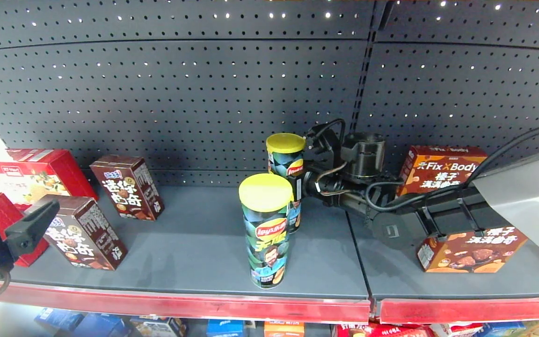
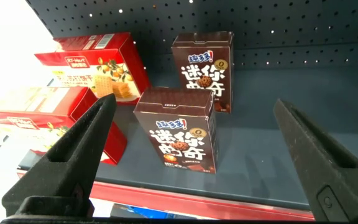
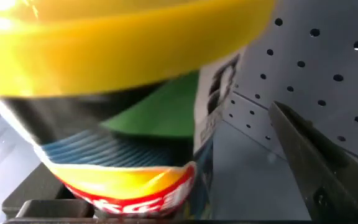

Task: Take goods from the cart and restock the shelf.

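Left pincer (image 2: 194, 104) hung wide open and empty at the near left edge of the shelf (image 1: 194, 248), just before the near brown box (image 1: 82, 231). A second brown box (image 1: 129, 187) stood farther back, with red boxes (image 1: 31, 173) to their left. The near can (image 1: 268, 229) stood upright close to the red lip (image 1: 180, 304). Just behind it, the right pincer (image 1: 295, 185) sat open around the far can (image 1: 286, 157), a gap showing beside one finger (image 3: 309, 168). Bare shelf lay between the cans and the brown boxes. Orange boxes (image 1: 442, 171) stood at the right.
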Available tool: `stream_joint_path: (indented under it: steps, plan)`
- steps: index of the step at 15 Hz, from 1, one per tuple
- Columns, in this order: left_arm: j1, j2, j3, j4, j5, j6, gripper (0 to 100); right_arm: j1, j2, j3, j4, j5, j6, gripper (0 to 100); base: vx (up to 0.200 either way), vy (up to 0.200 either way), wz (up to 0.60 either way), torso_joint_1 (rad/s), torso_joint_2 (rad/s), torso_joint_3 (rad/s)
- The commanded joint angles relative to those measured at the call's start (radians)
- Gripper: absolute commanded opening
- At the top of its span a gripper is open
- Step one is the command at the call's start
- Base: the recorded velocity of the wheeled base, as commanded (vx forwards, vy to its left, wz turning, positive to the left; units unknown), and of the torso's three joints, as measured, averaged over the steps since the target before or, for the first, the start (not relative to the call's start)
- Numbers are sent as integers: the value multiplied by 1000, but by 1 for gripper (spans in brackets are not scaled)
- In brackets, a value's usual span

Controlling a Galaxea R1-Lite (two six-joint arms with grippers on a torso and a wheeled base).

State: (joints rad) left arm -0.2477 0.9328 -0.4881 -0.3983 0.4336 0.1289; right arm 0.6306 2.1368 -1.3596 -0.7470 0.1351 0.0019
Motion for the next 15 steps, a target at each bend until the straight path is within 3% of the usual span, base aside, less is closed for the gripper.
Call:
stream_joint_path:
  steps: [1, 15]
  plan:
    - [1, 0, 0, -1, 0, 0, 100, 1, -21, 8, -2, 0, 0, 100, 0, 0, 0, 0, 0, 0]
    - [1, -3, 16, -1, 0, 0, 100, 23, -163, 234, -68, -5, 1, 100, 0, 0, 0, 0, 0, 0]
